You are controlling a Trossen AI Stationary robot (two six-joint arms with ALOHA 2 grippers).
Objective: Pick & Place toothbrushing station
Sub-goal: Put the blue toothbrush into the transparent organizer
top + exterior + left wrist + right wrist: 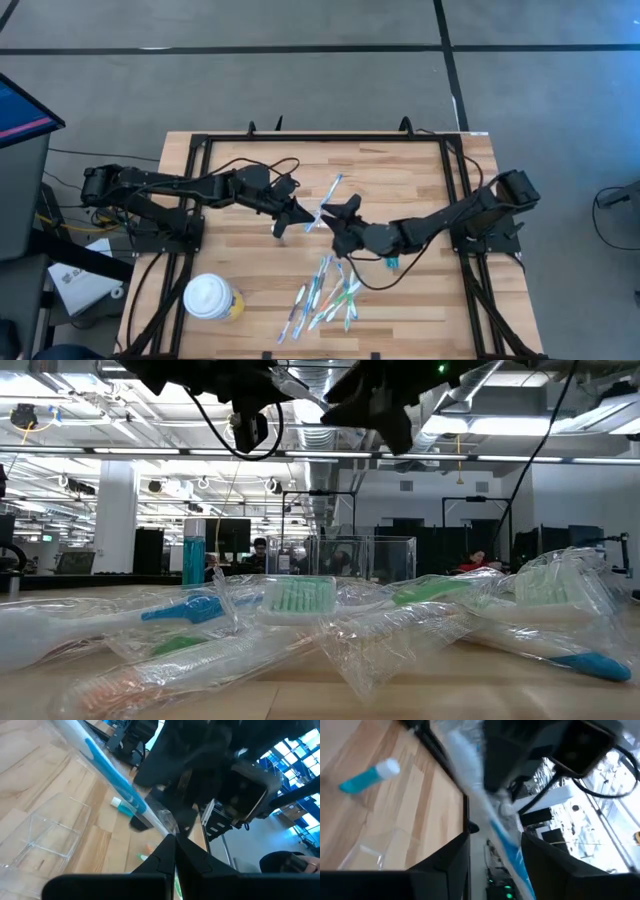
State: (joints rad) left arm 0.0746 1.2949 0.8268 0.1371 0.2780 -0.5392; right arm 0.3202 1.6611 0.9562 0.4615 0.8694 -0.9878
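The toothbrushing station [365, 558], a clear holder, stands mid-table well clear of the frame edges, beneath the clenched left gripper [283, 222] pinching a wrapped toothbrush [328, 198], with the right gripper [345, 215] partly open just beside it, bare wood beyond.

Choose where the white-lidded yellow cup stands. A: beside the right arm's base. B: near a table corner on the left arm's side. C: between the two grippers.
B: the high view shows the cup near the corner on the left arm's side, apart from the toothbrush pile.
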